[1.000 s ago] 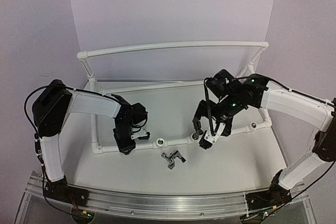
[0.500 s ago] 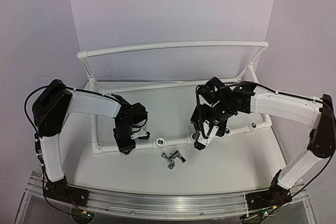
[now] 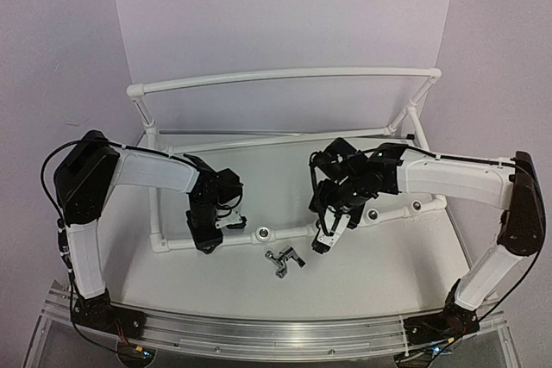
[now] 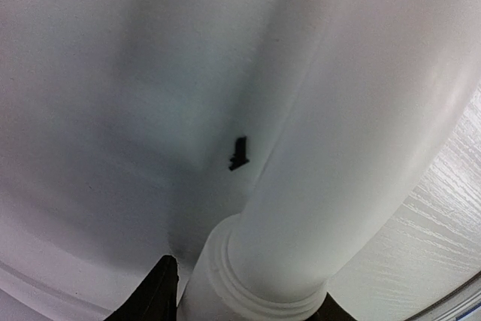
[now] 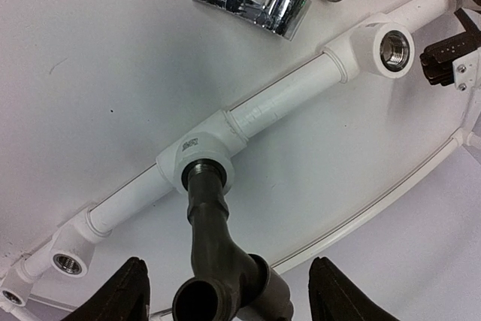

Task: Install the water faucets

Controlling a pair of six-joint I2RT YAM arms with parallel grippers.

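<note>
Your right gripper has swung left, jaws apart astride the seated grey fitting in the pipe frame | left gripper clamps that frame | loose faucet lies nearer | step: tightening, so next close and twist.

The left arm rises from the table's near left corner, folds at a high joint by the left edge and reaches inward. Its wrist is bent so the left gripper points down left of the table's middle. Its dark fingers sit against either side of a white pipe, partly closed on it. The right arm climbs from the near right corner, bends by the right edge and stretches leftward, wrist tipped down. The right gripper points down toward the near edge, its fingers standing wide apart.
</note>
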